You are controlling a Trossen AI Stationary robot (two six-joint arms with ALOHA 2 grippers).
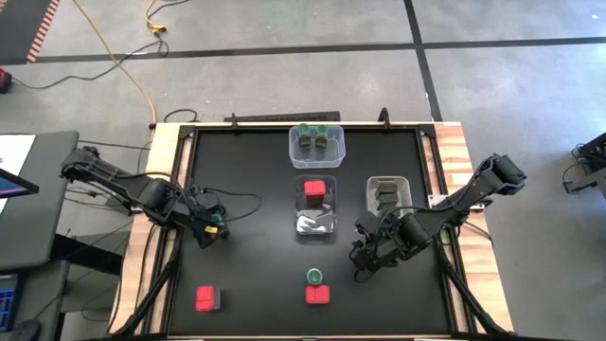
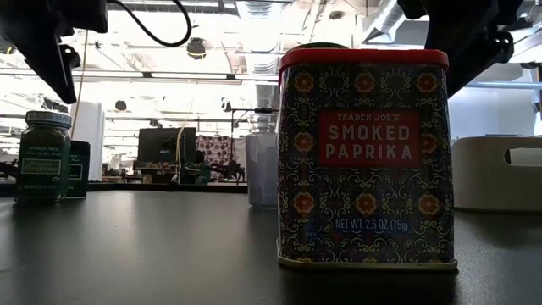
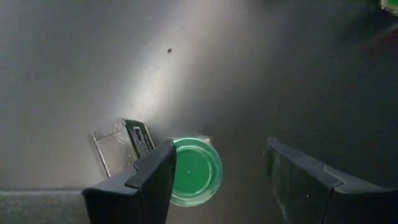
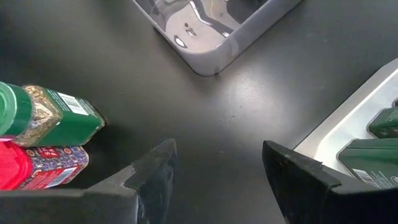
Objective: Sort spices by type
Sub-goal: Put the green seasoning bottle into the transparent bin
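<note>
Open black counter [image 1: 256, 256] surrounds the middle clear tub [image 1: 315, 208]. Left hand [image 1: 214, 227], fingers apart, hovers left of it; right hand [image 1: 367, 254], fingers apart, right. Green-lidded jar [image 1: 314, 277] and red tin [image 1: 318, 295] stand below, near the counter's front edge.

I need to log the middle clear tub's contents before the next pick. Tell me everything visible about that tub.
The middle clear tub is a rectangular clear plastic bin with rounded corners and glossy walls, sitting flat on the black table at its centre. One red-topped spice tin stands in its far half; the near half shows only reflections. It sits apart from the neighbouring tubs, and neither gripper touches it.
</note>
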